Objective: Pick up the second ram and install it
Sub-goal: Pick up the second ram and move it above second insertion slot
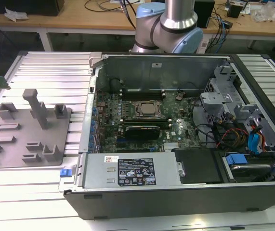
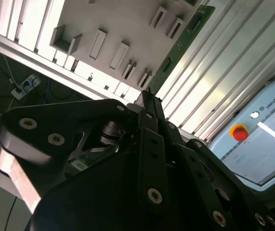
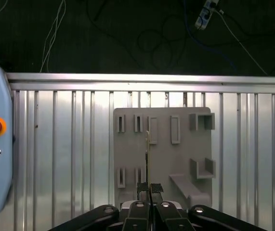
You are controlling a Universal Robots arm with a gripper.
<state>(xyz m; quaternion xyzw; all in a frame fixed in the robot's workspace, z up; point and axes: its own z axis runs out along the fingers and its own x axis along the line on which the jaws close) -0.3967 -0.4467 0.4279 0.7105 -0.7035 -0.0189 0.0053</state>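
1 gripper (image 3: 149, 188) | fingers (image 3: 156, 187) clamp 1 second ram (image 3: 147, 149) | nr 1 grey tray (image 3: 185, 154)

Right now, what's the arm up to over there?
The gripper is shut on the second ram, holding it edge-on above the gray fixture plate on the slatted table. In the exterior view the second ram is at that view's left edge, well apart from the open computer case, so it is not yet installed.

Open computer case (image 1: 185, 197) on ribbed metal table (image 1: 50, 72), grey slotted fixture plate (image 1: 19, 137) beside it
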